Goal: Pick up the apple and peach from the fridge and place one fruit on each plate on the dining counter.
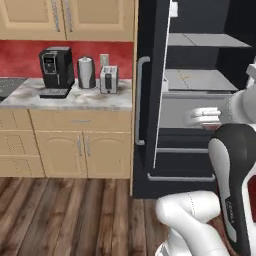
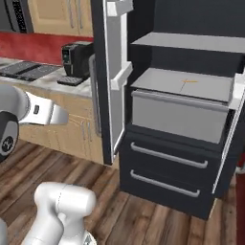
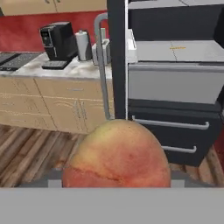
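A yellow-orange fruit with a red blush, which looks like the peach (image 3: 117, 155), sits large at the bottom of the hand view, and my gripper (image 3: 116, 183) is shut on it, its tips mostly hidden behind the fruit. The black fridge (image 1: 150, 75) stands ahead with its door swung open. Inside are bare grey shelves (image 2: 186, 83) and a grey drawer (image 3: 175, 83), with two dark drawers (image 2: 167, 167) below. My white hand (image 1: 202, 117) hangs in front of the grey drawer. The apple, the plates and the dining counter are out of view.
Left of the fridge runs a marbled wall counter (image 1: 70, 97) with a black coffee machine (image 1: 56, 70), a steel kettle (image 1: 86, 72) and a toaster (image 1: 108, 79), over beige cabinets. The open door's edge and grey handle (image 3: 101, 65) stand close by. Dark wood floor (image 1: 65, 215) lies below.
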You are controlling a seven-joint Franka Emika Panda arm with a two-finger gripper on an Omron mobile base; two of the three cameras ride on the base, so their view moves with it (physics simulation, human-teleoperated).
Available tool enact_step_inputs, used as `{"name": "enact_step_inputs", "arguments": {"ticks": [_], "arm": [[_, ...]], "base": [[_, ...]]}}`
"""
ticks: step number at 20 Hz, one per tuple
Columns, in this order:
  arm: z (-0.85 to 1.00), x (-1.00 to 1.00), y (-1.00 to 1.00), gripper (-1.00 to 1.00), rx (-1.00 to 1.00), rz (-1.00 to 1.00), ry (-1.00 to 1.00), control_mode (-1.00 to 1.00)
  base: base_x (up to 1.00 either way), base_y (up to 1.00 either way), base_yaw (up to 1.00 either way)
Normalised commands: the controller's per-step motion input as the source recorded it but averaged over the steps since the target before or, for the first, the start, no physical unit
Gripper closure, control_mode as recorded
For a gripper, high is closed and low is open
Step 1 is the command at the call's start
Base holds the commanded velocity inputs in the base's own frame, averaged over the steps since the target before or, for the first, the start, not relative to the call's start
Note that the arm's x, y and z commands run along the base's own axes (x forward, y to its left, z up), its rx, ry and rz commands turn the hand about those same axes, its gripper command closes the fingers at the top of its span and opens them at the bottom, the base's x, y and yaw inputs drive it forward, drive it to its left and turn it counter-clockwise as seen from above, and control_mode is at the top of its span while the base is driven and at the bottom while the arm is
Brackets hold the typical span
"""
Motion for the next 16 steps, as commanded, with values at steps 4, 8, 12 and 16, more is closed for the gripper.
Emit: {"name": "enact_step_inputs", "arguments": {"ticks": [4,8,12,16], "arm": [[0.0,0.0,0.0,1.0,0.0,0.0,0.0,1.0],[0.0,0.0,0.0,1.0,0.0,0.0,0.0,1.0],[0.0,0.0,0.0,1.0,0.0,0.0,0.0,1.0],[0.0,0.0,0.0,1.0,0.0,0.0,0.0,1.0]], "base": [[-0.13,0.81,0.84],[-0.25,0.8,0.82],[-0.52,0.81,0.74],[-0.45,0.86,0.76]]}}
